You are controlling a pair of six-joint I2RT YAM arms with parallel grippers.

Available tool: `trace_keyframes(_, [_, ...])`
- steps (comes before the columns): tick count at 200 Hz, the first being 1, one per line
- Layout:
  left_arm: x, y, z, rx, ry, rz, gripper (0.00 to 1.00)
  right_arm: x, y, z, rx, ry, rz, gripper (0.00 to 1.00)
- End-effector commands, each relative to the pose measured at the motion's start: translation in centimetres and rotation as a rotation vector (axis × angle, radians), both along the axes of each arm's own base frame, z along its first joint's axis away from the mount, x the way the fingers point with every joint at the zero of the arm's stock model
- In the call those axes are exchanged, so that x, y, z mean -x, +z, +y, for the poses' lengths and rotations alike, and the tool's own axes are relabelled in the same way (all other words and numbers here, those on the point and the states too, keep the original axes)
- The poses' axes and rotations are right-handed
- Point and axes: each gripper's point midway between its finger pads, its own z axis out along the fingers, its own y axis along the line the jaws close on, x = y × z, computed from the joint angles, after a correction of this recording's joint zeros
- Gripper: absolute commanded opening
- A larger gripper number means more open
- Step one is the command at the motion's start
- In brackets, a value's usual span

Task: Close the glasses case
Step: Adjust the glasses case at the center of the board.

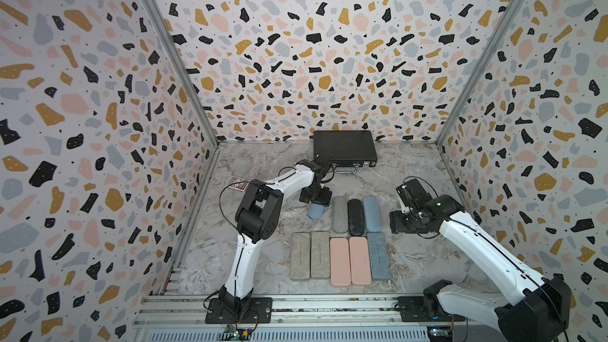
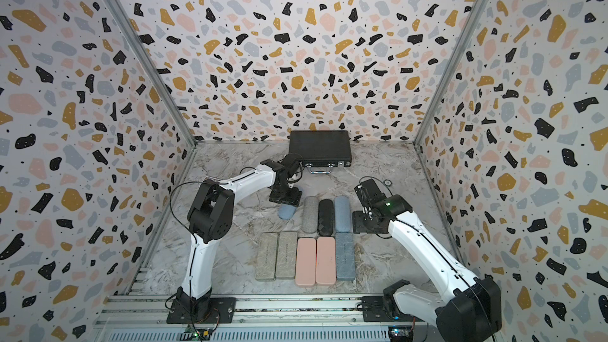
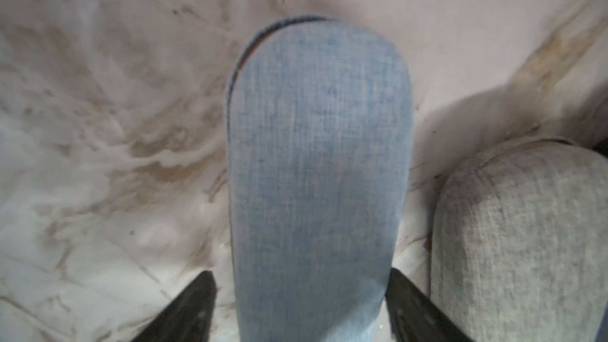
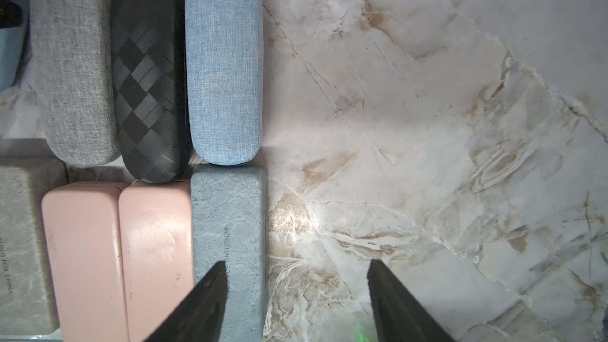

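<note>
A light blue fabric glasses case lies on the marble table left of the row of cases, seen in both top views. Its lid is down, with a thin dark seam showing round the far end. My left gripper is directly over its middle, open, with one finger on each side. One finger stands slightly clear of the case and the other sits close against it. My right gripper hangs open and empty over bare marble right of the cases.
Grey, black woven and blue oval cases lie side by side. Nearer the front lie two beige, two pink and one blue-grey rectangular cases. A black briefcase sits at the back wall.
</note>
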Motion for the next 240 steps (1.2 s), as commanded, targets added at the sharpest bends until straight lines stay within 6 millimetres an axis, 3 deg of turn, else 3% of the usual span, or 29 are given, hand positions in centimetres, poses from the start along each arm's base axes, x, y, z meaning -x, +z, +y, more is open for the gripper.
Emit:
trace_keyframes(1, [-0.2,0.3,-0.6,0.021,0.002,-0.004,0.65,0.4,-0.1,-0.6,0.020,-0.017,0.020,0.70])
trace_keyframes(26, [0.5,0.0,-0.5,0.029,0.019,0.013,0.58,0.3,-0.1,-0.5,0.018,-0.017,0.021,0.70])
trace_keyframes(139, [4.8,0.7,-1.4,0.080,0.129,0.048,0.57,0.8,-0.5,-0.5,0.005,-0.025,0.029,0.70])
trace_keyframes(240, [5.9,0.6,-1.8,0.093,0.204,0.047,0.56,1.4,-1.2,-0.6,0.001,-0.026,0.040,0.70])
